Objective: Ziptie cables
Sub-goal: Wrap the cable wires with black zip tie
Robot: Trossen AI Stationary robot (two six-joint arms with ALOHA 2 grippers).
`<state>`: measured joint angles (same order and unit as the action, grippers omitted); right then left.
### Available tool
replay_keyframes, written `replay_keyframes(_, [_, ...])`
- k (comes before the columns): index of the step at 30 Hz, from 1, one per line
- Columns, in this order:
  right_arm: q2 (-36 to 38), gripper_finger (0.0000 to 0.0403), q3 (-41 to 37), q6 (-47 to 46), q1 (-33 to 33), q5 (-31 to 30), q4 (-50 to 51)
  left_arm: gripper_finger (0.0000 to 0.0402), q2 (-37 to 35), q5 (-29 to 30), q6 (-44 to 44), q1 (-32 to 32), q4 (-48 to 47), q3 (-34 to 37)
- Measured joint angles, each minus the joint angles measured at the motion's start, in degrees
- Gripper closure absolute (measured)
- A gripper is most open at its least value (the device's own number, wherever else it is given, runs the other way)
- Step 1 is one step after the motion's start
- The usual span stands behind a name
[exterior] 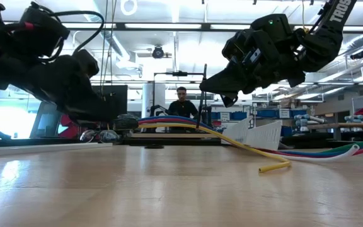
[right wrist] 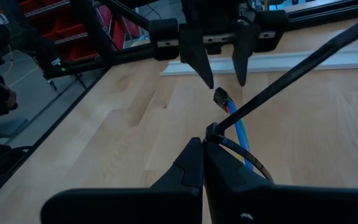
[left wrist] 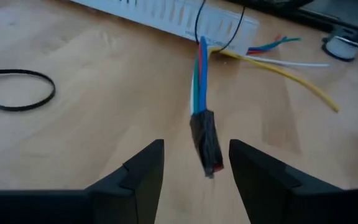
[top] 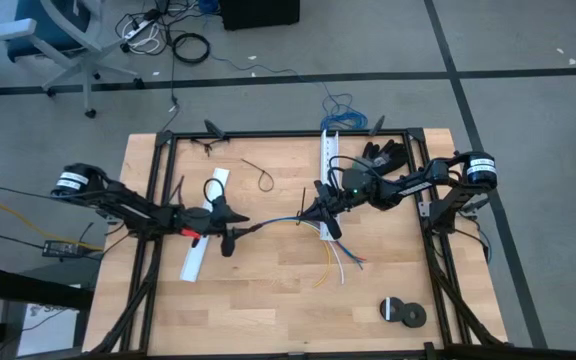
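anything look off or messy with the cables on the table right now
The cables fan out loose past the white channel; their dark end hangs between the open left gripper. The right gripper pinches a ziptie. Nothing looks damaged.

The wooden table [top: 268, 300] carries the cables [top: 343, 262], fanned out just below the right gripper [top: 320, 212]. A white channel [top: 200, 250] lies under the left gripper [top: 236, 225]. A looped ziptie [top: 261, 177] rests between the two grippers, farther back.
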<state>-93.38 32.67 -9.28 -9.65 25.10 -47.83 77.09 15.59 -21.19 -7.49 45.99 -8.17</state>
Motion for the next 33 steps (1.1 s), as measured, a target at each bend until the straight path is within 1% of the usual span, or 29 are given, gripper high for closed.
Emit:
replay_keyframes(6, [0.0,0.0403,0.0,0.18,0.0,0.0,-0.09,0.0208,4.67,0.05,0.27,0.0,0.06,-2.36])
replay_keyframes(12, [0.0,0.0403,0.0,0.34,0.0,-0.06,-0.09,0.0212,8.81,0.22,3.5,0.0,0.06,-5.63])
replay_keyframes(14, [0.0,0.0403,0.0,0.33,0.0,-0.1,-0.07,0.0227,9.15,0.22,4.54,-0.02,-0.14,-6.08])
replay_keyframes(16, [0.0,0.0403,0.0,0.33,0.0,-0.22,0.09,0.0253,9.19,0.3,4.67,0.0,-0.06,-6.29])
replay_keyframes(21, [0.0,0.0403,0.0,0.08,0.0,-1.34,1.42,0.0358,9.19,0.62,4.71,0.0,-0.31,-6.28])
replay_keyframes(22, [0.0,0.0403,0.0,0.08,0.0,-1.98,2.18,0.0364,9.19,0.65,5.01,0.0,-0.33,-6.27])
replay_keyframes(24, [0.0,0.0403,0.0,0.07,0.0,-2.95,4.08,0.0364,9.19,0.88,5.52,0.0,-0.29,-6.27])
replay_keyframes(28, [0.0,0.0403,0.0,-0.41,0.06,-3.08,5.78,0.0364,8.37,1.98,5.55,0.0,-1.22,-6.26])
replay_keyframes(30, [0.0,0.0403,0.0,-1.08,0.09,-3.01,5.93,0.0364,7.39,2.78,5.67,0.0,-1.48,-6.04])
replay_keyframes(33, [0.0,0.0403,0.0,-1.18,0.09,-2.84,7.51,0.0364,4.11,3.35,6.1,0.0,-2.66,-5.09])
